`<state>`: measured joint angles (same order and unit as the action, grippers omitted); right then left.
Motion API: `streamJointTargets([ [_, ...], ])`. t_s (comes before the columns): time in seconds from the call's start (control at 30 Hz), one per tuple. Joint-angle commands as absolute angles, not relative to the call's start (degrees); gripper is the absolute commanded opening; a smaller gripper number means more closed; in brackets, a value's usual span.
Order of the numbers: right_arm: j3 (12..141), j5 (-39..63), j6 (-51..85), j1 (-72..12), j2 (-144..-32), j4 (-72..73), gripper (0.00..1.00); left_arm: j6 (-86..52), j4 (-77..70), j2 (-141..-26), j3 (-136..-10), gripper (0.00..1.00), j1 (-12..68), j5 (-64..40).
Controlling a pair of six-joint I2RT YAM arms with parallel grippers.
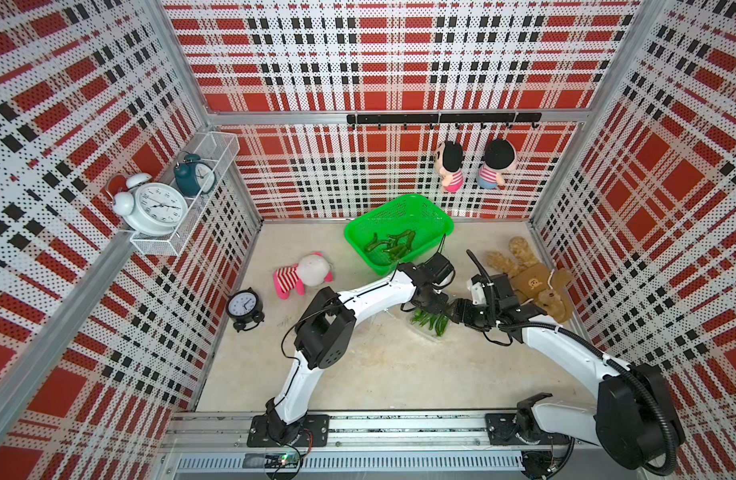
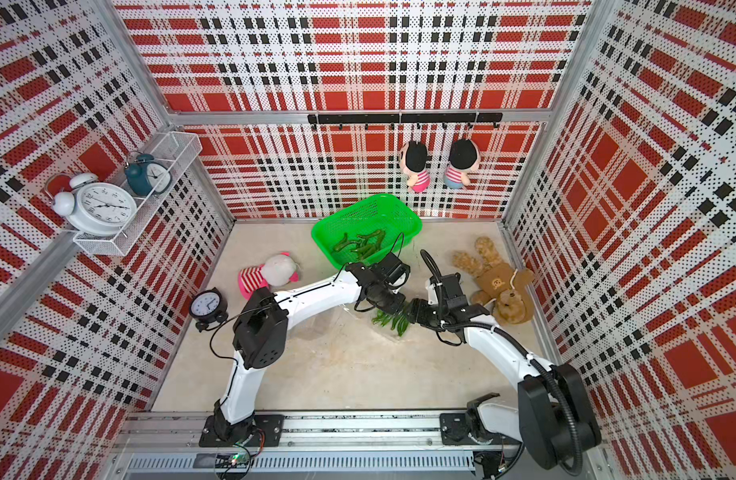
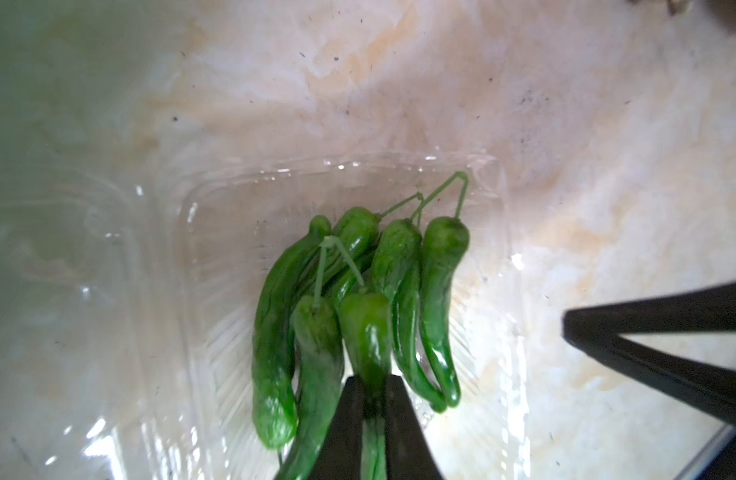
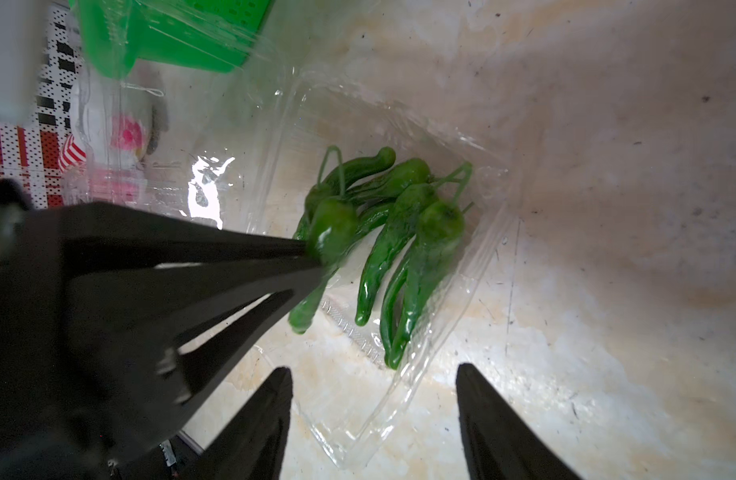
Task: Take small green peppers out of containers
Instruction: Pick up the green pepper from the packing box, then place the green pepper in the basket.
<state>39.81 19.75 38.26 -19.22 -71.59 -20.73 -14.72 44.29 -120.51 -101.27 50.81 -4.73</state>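
Left pincer (image 3: 374,384) clamped on one pepper (image 3: 364,328), right pincer (image 4: 374,368) parted

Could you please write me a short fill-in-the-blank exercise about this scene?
1. The ____ gripper pinches a small green pepper inside the clear container.
2. The right gripper is ____, holding nothing.
3. Other peppers lie in a basket coloured ____.
Missing words: left; open; green.
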Motion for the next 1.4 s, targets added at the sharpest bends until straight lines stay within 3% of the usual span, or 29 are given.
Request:
streamJointTargets([
  [0.0,41.48,20.26,38.93,-19.16,-72.63,-18.39,0.66,-14.68,44.59,-116.75,-101.69,0.11,50.45,-6.06],
  [0.37,45.46,16.44,37.65,-19.14,-72.74,-19.98,0.66,-11.42,46.33,-114.08,-109.49,0.11,45.56,-8.05],
  [0.63,49.64,15.82,36.03,-19.10,-75.05,-23.06,0.66,-11.75,41.55,-115.60,-118.13,0.03,37.57,-12.10],
  [0.9,55.00,15.28,33.98,-19.10,-79.09,-26.19,0.66,-20.77,27.99,-120.47,-122.86,0.00,27.41,-23.65],
  [1.23,58.42,17.09,35.23,-19.12,-84.04,-25.40,0.66,-21.36,19.24,-132.56,-117.09,0.00,20.93,-19.14],
  [1.27,58.53,17.20,35.22,-19.15,-84.26,-25.30,0.66,-21.36,19.04,-134.01,-117.41,0.01,20.92,-18.00],
  [1.37,58.79,17.57,35.18,-19.08,-85.01,-25.38,0.66,-21.36,18.43,-136.76,-117.44,0.21,21.00,-15.84],
])
